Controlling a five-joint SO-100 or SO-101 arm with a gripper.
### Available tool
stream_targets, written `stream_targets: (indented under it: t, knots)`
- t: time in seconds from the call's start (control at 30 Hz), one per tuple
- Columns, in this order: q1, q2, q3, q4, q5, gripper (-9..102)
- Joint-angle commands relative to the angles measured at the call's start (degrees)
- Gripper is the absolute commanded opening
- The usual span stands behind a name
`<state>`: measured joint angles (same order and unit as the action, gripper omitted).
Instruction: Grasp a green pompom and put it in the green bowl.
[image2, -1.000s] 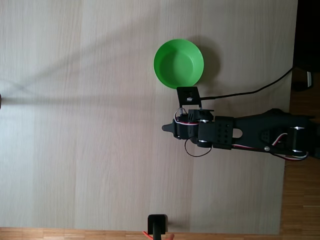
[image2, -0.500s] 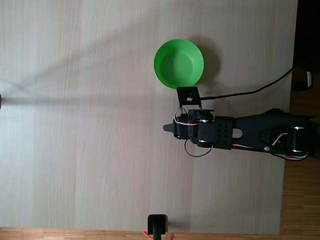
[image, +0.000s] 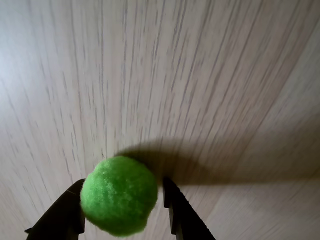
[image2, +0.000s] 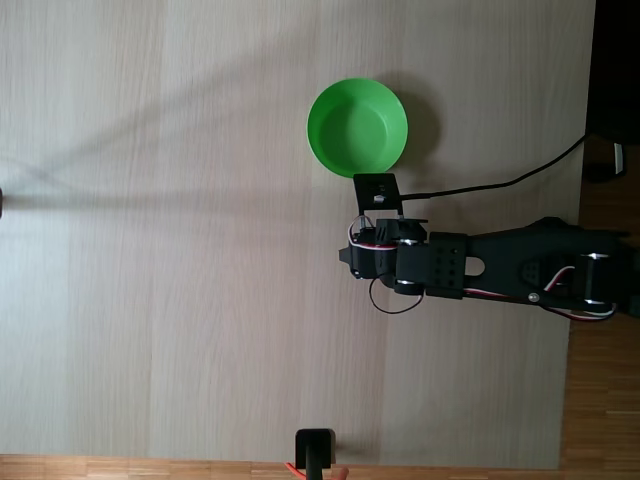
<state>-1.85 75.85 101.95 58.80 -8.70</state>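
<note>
In the wrist view the small fuzzy bright green pompom (image: 119, 195) sits between the two black fingers (image: 181, 212) of the pincer (image: 122, 210), which are still closing around it from either side; the ball rests on the pale wood-grain worktop (image: 200, 75), and a dark shadow lies on the wood just behind and to the right of it.

In the fixed view, which looks down from above, the round bright green smooth plastic bowl (image2: 357, 125) stands on the pale wooden worktop (image2: 150, 250). The black arm (image2: 500, 268) reaches in from the right edge, below the bowl in the picture, and its pincer end (image2: 350, 258) lies just below the bowl's lower rim, apart from it. The pompom itself cannot be made out there, hidden under the arm's head. A small black square camera mount (image2: 377, 191) juts from the wrist towards the bowl, nearly reaching its rim. A black cable (image2: 500, 183) runs from the wrist to the right, below the bowl.
</note>
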Motion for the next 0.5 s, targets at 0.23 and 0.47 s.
stream_targets:
  t: [0.23,0.47]
  knots:
    - [1.8,1.1,-1.2,-0.3,-0.3,15]
    - [1.8,1.1,-1.2,-0.4,-0.3,10]
